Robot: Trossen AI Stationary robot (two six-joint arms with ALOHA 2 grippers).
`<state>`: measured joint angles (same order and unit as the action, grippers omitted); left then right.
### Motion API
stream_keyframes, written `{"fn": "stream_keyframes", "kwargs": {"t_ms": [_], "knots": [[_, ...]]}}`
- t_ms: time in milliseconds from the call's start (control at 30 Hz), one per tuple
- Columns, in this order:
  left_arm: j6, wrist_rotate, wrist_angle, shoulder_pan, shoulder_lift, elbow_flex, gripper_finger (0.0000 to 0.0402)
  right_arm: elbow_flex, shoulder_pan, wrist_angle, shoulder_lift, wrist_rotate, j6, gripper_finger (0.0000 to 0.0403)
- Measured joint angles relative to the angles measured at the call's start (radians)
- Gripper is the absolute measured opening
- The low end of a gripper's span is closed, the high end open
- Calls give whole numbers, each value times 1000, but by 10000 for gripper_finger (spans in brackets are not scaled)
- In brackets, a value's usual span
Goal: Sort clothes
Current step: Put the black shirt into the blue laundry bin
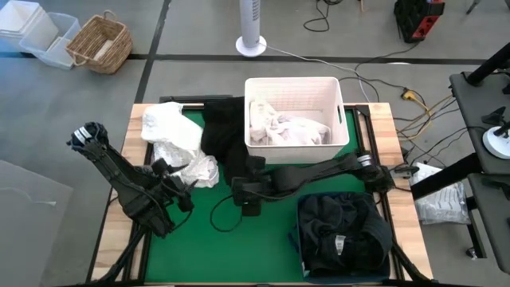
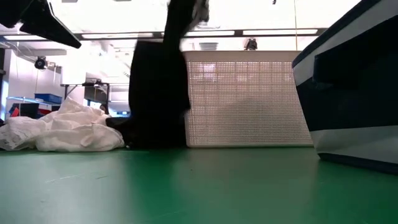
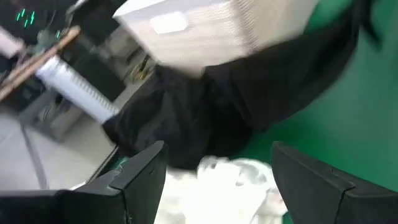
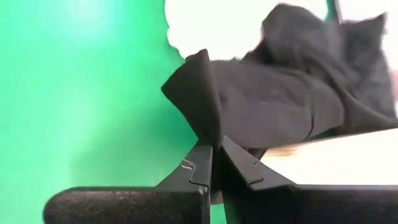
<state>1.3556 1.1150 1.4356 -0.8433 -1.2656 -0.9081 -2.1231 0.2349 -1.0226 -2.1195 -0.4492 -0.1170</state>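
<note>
A black garment lies between a heap of white garments and the white rigid bin, which holds more white clothes. In the low view the black garment rises in a tall drape while its lower part rests on the mat. My right gripper reaches across the mat from the right and is shut on it. My left gripper is open beside the white heap; in its wrist view the fingers straddle white cloth without touching. The navy fabric bin holds dark clothes. My right gripper pinches a pointed fold at the edge of the black garment between its two shut fingers. The fold stands up past the fingertips. The rest of the garment trails toward the white bin, its lower part on the mat.
The white bin stands at the far middle, the navy bin at the near right. Open green mat lies between the arms at the near side. A thin black cable loops from my right arm above the mat.
</note>
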Motion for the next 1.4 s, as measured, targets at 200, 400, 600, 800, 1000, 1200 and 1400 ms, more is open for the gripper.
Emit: {"fn": "stream_keyframes", "kwargs": {"t_ms": [200, 400, 600, 800, 1000, 1200, 1400], "knots": [[-378, 71, -294, 0, -2, -7, 262, -1, 50, 9, 155, 0, 8, 9], [-562, 179, -455, 1, -1, -64, 262, -2, 74, 80, 287, -21, 65, 9], [-570, 215, -477, 18, -10, -77, 262, -2, 91, 185, 374, -5, 160, 9], [-562, 289, -478, 63, -52, -77, 262, -2, 91, 266, 410, 91, 202, 9], [-555, 290, -488, 98, -76, -77, 262, -2, 90, 312, 417, 92, 229, 9], [-608, 211, -549, 108, -77, -77, 262, -2, 89, 393, 417, 87, 253, 9], [-880, 94, -809, 108, -78, -77, 262, -8, 68, 416, 417, 83, 276, 9]]}}
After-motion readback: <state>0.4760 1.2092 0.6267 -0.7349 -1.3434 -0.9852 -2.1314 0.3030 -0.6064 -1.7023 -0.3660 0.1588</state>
